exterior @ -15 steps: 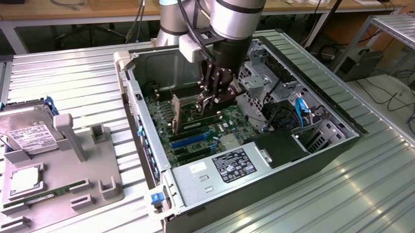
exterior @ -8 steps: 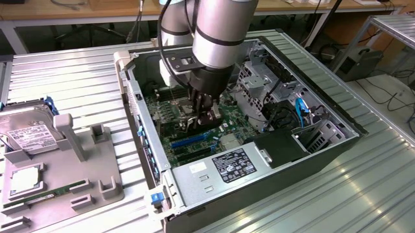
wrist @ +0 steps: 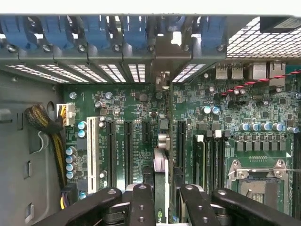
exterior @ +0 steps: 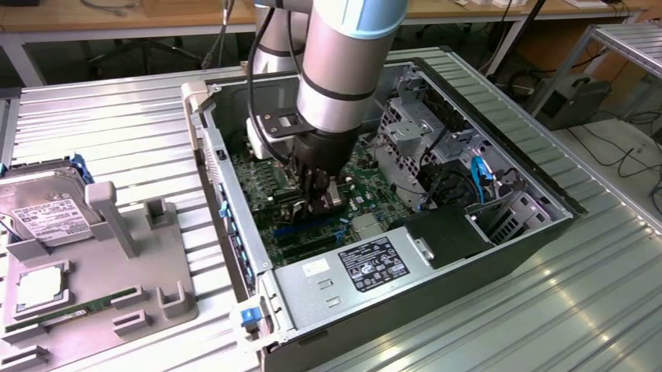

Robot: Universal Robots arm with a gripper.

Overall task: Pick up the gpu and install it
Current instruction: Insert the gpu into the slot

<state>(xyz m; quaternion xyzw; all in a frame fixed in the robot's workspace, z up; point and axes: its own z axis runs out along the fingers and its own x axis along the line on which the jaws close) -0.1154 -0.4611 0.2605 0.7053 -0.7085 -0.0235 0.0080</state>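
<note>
The gripper (wrist: pixel 161 200) has its jaws clamped on the gpu (wrist: pixel 161 172), held edge-on above the motherboard (wrist: pixel 225 117), long axis pointing at its bracket (wrist: pixel 162 61) by the case's rear slots

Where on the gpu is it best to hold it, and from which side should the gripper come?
Grip the upper long edge from above: the gpu stands on edge over the motherboard slots, so the gripper can pinch its two flat faces.
</note>
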